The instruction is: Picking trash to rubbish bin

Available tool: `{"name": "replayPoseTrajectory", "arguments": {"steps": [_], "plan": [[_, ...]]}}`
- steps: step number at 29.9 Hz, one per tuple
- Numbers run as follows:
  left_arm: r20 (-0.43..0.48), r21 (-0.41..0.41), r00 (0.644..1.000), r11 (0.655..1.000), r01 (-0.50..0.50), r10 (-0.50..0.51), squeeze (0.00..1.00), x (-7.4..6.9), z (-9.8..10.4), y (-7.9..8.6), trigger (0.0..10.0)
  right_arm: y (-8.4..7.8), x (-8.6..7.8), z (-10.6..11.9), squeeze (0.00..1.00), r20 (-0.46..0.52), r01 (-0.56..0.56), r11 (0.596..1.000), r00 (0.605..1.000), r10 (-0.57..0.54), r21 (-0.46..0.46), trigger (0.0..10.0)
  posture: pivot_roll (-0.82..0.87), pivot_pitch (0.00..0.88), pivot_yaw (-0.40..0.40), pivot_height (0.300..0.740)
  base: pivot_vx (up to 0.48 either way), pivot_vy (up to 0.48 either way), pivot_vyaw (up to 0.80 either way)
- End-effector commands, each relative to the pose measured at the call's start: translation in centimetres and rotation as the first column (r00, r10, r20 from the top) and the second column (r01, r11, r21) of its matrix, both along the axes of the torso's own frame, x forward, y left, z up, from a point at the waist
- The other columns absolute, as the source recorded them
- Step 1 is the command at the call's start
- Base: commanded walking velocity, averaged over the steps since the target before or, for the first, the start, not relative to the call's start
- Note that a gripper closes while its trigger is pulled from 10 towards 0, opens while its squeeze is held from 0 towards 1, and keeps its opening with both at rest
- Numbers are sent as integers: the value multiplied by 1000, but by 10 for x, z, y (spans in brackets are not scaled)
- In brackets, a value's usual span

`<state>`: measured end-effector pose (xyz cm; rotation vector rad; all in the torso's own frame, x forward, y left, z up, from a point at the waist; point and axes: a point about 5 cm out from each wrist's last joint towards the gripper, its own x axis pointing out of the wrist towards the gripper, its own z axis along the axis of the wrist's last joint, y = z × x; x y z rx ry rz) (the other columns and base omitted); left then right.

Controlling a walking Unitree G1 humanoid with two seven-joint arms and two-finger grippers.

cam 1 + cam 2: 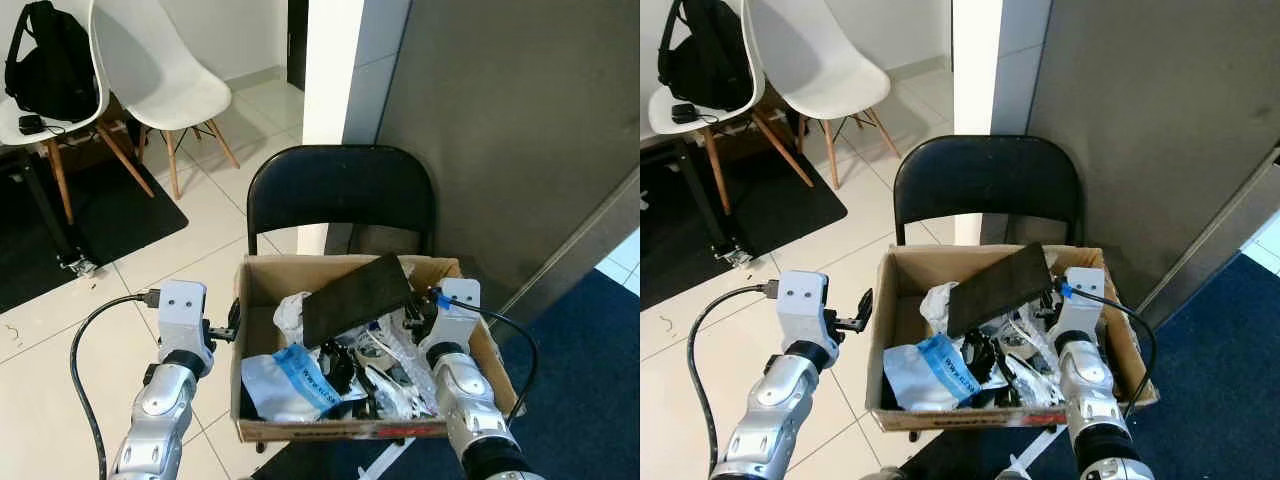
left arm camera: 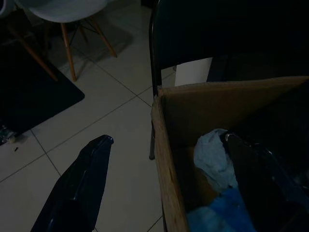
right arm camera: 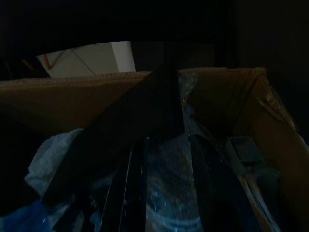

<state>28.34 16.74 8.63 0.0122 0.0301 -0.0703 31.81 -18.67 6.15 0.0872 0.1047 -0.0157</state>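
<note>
Well along, by the look of it: cardboard box (image 1: 262,428) serving as the bin, low in the centre of the frame on a black folding chair (image 1: 340,190), already heaped with rubbish. Nothing loose spotted on the pale tiled floor (image 1: 200,250) nearby, so whatever remains to collect cannot be made out from here.

Inside the box: a flat black panel (image 1: 357,297) lying tilted across the top of the heap, its upper end leaning on the back wall. Below it a white pouch with a blue label (image 1: 290,383) at lower left, a crumpled pale tissue (image 1: 292,312) near the left wall, and a tangle of clear plastic wrapping and dark cords (image 1: 385,370) toward the right.

Right gripper (image 3: 166,193) inside the box at centre-right, fingers (image 3: 135,188) spread apart with crinkled plastic between them, apparently not clamped on anything; likely dropping off or reaching for a piece.

Left gripper (image 1: 862,308) just outside the left wall of the box, over the floor; both fingers clearly seen, spread wide apart. Nothing seen held there.

White chairs (image 1: 165,70) and a black backpack (image 1: 45,60) at upper left, well apart from the work.
</note>
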Motion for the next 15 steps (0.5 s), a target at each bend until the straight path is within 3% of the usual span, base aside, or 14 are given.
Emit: {"name": "replayPoseTrajectory", "arguments": {"steps": [1, 7, 15], "plan": [[-23, -12, 1000, 1000, 8, -9, 0, -2, -5, -4, 10000, -1, -5, -8, 0, -38, -4, 1000, 999, 4, -3, 10000, 45, 126, -25, 740, -262, 0, 0], [-24, -10, 1000, 1000, 13, -13, 0, -3, -5, -4, 10000, -1, -5, -8, 0, -40, -7, 1000, 999, 7, -5, 10000, 47, 123, -25, 740, -247, 0, 0], [-25, -6, 1000, 1000, 9, -9, 0, -2, -4, -3, 10000, 1, -5, -8, 0, -42, -11, 1000, 999, 11, -3, 10000, 47, 129, -27, 740, 0, 0, 0]]}}
